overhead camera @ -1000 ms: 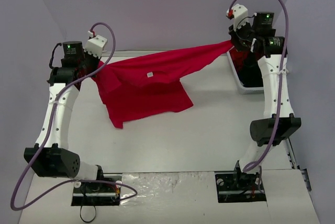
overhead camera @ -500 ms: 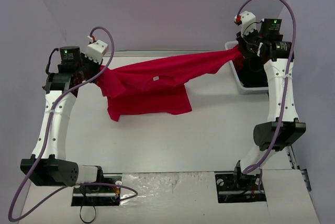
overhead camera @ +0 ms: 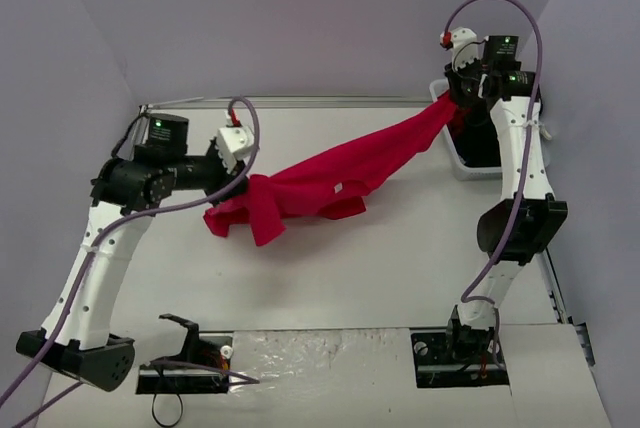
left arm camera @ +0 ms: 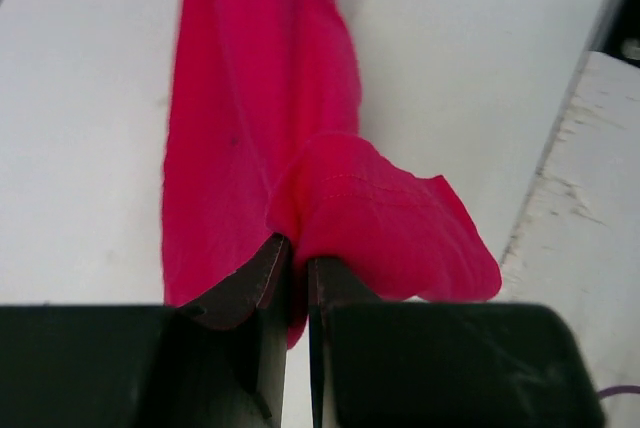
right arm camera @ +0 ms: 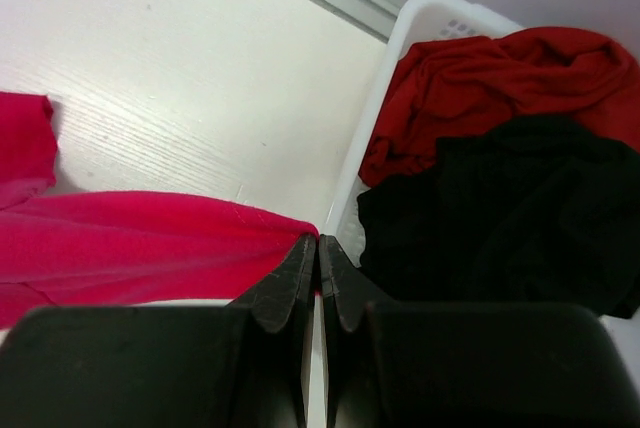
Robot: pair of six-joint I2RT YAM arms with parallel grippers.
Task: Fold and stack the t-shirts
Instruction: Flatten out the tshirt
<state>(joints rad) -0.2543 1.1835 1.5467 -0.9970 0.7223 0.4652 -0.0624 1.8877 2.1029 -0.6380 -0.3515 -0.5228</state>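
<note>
Progress: early, by my reading. Nothing lies folded and no stack shows on the counter [overhead camera: 350, 268].
Red t-shirt [overhead camera: 340, 166]: out of the basket and strung between the two arms as a twisted, roped band. It runs from the counter's left side toward the far right corner, and its lower folds seem to sag onto the counter near the middle.
Left tool [left arm camera: 297, 248]: jaws clamped on a bunched fold of the red t-shirt, with a loose flap spilling beside them.
Right tool [right arm camera: 318, 248]: jaws pressed together on a thin edge of the same shirt, just beside the basket's rim.
Basket [right arm camera: 420, 18]: white plastic with a perforated wall, at the far right corner. It holds a darker red shirt [right arm camera: 470, 78] and a black shirt [right arm camera: 500, 208], both crumpled.
Cloth: soft, matte, thin and drapes readily. A stitched hem shows at the left tool, and a small pale tag [overhead camera: 341, 188] shows mid-span.
Left to do: spread this shirt flat, fold it, then fold and stack the two in the basket.
</note>
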